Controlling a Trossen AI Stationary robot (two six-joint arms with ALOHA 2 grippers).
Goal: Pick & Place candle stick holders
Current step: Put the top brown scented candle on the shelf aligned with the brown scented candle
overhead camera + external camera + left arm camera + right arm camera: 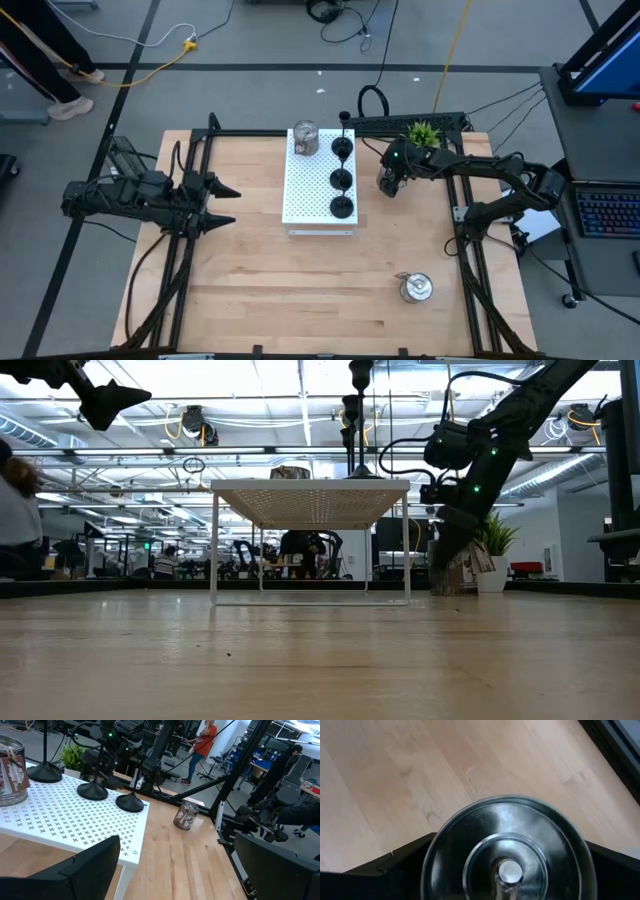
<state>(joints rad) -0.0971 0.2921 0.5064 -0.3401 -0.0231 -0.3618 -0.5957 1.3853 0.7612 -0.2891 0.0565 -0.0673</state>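
Three black holders (341, 180) stand in a row on their round bases on the white perforated stand (305, 195). One silver holder (305, 140) stands on the stand's far left corner. Another silver holder (415, 287) stands on the table near the front right; it also shows in the left wrist view (186, 815). My right gripper (388, 183) is just right of the stand, pointing down, open around a third silver holder (507, 845). My left gripper (225, 205) is open and empty, raised at the table's left. My right gripper has the third silver holder between its two open fingers (395, 875), one on each side. The fingers come from above, pointing down. The holder is upright with its open top up; in the low view its base (447, 585) is at table level, and it is not lifted.
A small green potted plant (424, 133) stands at the far edge, just behind my right gripper. The white stand is raised on thin legs (213, 550). Bare wooden table lies in front of the stand and to its left.
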